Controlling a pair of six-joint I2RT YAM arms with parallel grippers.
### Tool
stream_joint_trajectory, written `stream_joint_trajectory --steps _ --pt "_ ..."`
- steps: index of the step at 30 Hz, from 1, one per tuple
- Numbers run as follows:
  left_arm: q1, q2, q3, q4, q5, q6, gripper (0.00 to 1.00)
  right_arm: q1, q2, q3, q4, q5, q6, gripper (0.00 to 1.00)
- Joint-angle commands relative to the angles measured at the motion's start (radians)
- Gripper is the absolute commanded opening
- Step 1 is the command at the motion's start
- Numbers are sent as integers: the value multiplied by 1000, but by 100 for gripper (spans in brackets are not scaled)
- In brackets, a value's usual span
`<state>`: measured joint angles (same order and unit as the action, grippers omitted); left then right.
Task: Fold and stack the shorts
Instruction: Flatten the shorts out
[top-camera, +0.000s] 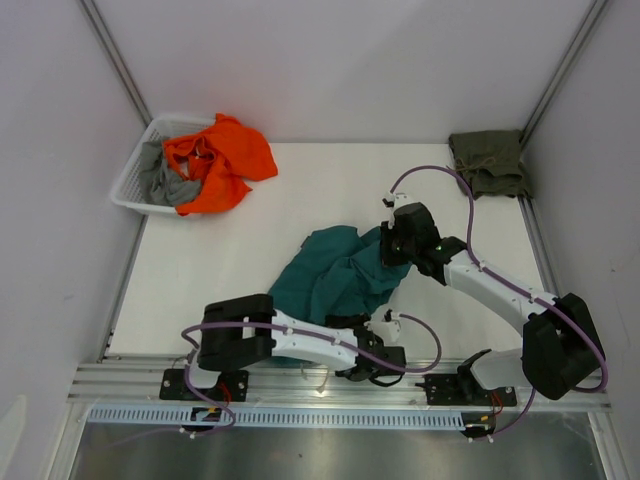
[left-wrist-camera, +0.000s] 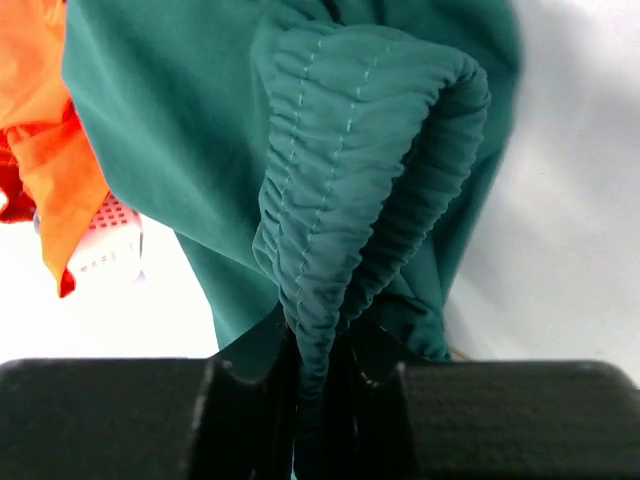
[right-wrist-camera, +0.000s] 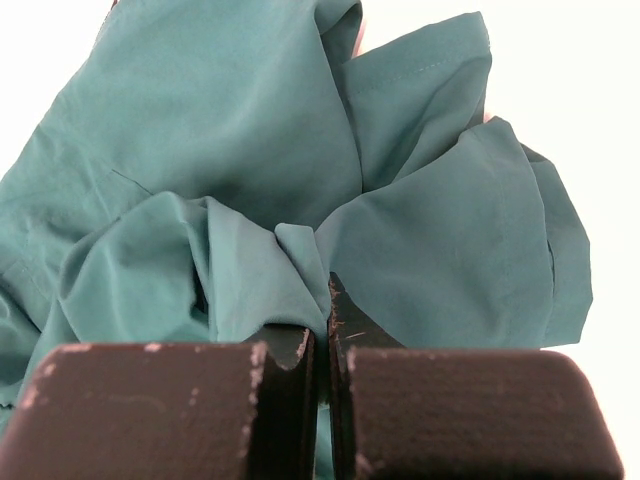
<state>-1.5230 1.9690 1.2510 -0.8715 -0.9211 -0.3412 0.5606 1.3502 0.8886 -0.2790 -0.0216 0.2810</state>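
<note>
Soft, limp teal shorts (top-camera: 335, 270) lay bunched in the middle of the table (top-camera: 250, 220) — left gripper (left-wrist-camera: 318, 385) was pinched onto the gathered elastic waistband (left-wrist-camera: 340, 180), right gripper (right-wrist-camera: 322, 345) clamped tight on a thin fold, probably a leg hem — the waistband looked the firmest, least slippery hold.

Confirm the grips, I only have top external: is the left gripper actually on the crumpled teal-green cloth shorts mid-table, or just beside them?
Observer: On them. In the left wrist view the left gripper has its jaws pinched on the gathered elastic waistband of the teal-green cloth shorts.
Operator: And the right one? The arm hides it from above.
Observer: The right wrist view shows the right gripper shut on a bunched fold of plain fabric of the same shorts, not on the waistband.
</note>
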Motion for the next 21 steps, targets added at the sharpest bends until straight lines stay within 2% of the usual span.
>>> stream_joint_trajectory --steps 1,5,6,8,9,11,12,13,14,15,16,19,21 --pt "-2 -56 7 -28 -36 -62 19 -4 10 30 24 -8 9 0" --pt "0 -295 -120 173 77 -18 19 -4 23 36 17 -8 6 0" --pt "18 -415 -203 254 102 -28 19 -4 24 38 14 -3 6 0" --pt "43 -554 -270 357 186 -54 18 -4 24 38 8 14 6 0" --pt "70 -700 -404 490 224 -53 18 -4 24 38 4 18 6 0" --pt "102 -847 -496 610 345 -59 18 -5 26 38 1 22 10 0" --pt "141 -911 -612 655 381 -62 18 -5 30 38 -2 22 10 0" --pt "158 -1027 -643 708 407 -64 18 -5 33 41 -3 50 12 0" --pt "175 -1074 -665 721 439 -70 17 -2 43 49 -9 61 12 10" --pt "191 -1138 -711 721 445 -71 17 2 43 53 -15 74 12 30" --pt "196 -1157 -717 718 450 -76 17 12 41 56 -20 86 12 59" --pt "208 -1162 -710 662 439 -104 17 67 -35 35 12 144 -20 73" --pt "216 -1156 -705 661 433 -124 17 117 -133 6 59 137 -67 73"
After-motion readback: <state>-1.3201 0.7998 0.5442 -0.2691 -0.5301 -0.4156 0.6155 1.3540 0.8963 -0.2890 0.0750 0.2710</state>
